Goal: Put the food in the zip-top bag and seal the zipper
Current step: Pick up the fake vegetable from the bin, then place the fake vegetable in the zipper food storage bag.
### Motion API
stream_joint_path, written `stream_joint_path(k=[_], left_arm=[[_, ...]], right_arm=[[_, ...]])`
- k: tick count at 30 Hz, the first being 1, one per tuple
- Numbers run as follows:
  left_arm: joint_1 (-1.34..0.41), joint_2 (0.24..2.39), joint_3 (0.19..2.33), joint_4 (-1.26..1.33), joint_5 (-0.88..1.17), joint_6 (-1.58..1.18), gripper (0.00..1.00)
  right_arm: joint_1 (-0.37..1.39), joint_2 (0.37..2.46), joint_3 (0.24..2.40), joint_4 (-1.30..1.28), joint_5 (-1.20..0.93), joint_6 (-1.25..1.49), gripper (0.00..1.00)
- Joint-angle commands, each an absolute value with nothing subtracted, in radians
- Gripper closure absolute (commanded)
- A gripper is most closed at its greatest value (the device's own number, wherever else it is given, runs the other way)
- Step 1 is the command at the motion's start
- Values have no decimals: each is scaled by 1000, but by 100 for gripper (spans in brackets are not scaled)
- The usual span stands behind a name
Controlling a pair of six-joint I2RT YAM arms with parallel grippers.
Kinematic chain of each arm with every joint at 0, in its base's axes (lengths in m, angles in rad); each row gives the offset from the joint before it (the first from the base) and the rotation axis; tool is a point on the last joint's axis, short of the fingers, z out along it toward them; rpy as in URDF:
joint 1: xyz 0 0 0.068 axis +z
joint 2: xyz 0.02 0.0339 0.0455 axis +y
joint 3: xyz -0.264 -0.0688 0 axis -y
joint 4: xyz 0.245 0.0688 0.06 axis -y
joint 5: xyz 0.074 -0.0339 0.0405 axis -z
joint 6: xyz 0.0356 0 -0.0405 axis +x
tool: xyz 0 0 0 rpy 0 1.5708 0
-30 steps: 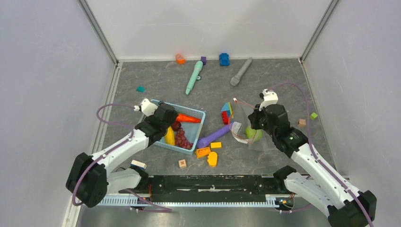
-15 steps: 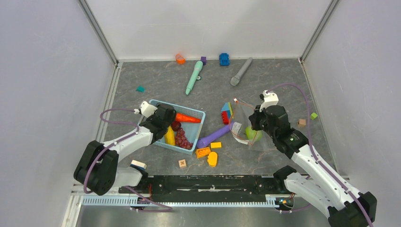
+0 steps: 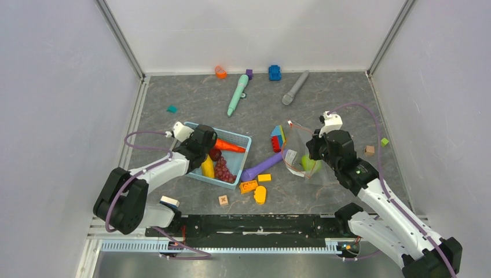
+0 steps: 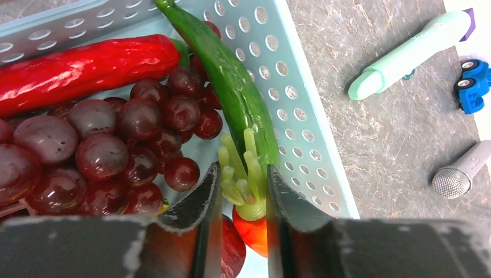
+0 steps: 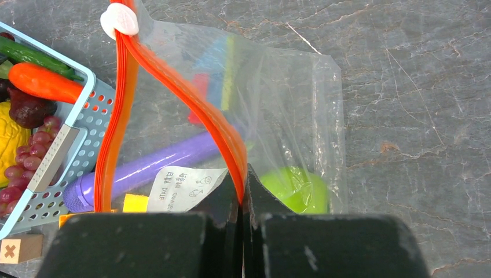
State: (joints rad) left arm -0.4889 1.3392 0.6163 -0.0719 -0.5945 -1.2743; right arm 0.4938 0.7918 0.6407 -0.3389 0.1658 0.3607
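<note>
The light-blue basket holds the food: an orange carrot, a red chilli, dark grape bunches, a green vegetable and a yellow piece. My left gripper reaches into the basket, and its jaws press both sides of the carrot's green top. The zip-top bag lies right of the purple cylinder with a green apple inside. My right gripper is shut on the orange-red zipper and holds the mouth open. The white slider sits at the far end.
A purple cylinder lies between basket and bag. Coloured blocks sit beside the bag, orange and yellow pieces and a wooden cube nearer me. A mint pen-shaped toy, a grey microphone and a blue car lie at the back.
My left gripper's jaws have closed in around the carrot's green top, and the left arm has shifted slightly right over the basket. The right gripper and bag stay as they were.
</note>
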Motion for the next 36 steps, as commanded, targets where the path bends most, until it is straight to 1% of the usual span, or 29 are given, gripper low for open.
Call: stream_joint_path(k=[1, 4, 9, 16, 20, 24, 26, 29, 34, 36], left_arm=[[-480, 1324, 649, -63, -616, -1250, 81], [-480, 1275, 644, -65, -605, -1224, 97], [-480, 1126, 637, -60, -562, -1141, 98], [-482, 873, 574, 75, -462, -1023, 98], [-489, 782, 561, 206, -318, -952, 98], [-509, 776, 600, 309, -189, -895, 98], [-541, 792, 621, 353, -178, -855, 98], [-637, 828, 666, 400, -207, -780, 98], [-908, 942, 750, 497, -368, -538, 98], [-974, 993, 787, 528, -370, -466, 98]], right_arm=[[495, 776, 637, -332, 189, 346, 100], [495, 776, 635, -333, 193, 346, 100], [495, 772, 637, -333, 190, 343, 100], [495, 757, 631, -319, 187, 345, 100], [495, 763, 620, -299, 144, 349, 100], [495, 778, 628, -295, 115, 350, 100], [495, 782, 624, -293, 110, 352, 100], [495, 788, 632, -291, 95, 356, 100], [495, 793, 636, -283, 59, 368, 100], [495, 795, 641, -284, 44, 368, 100]])
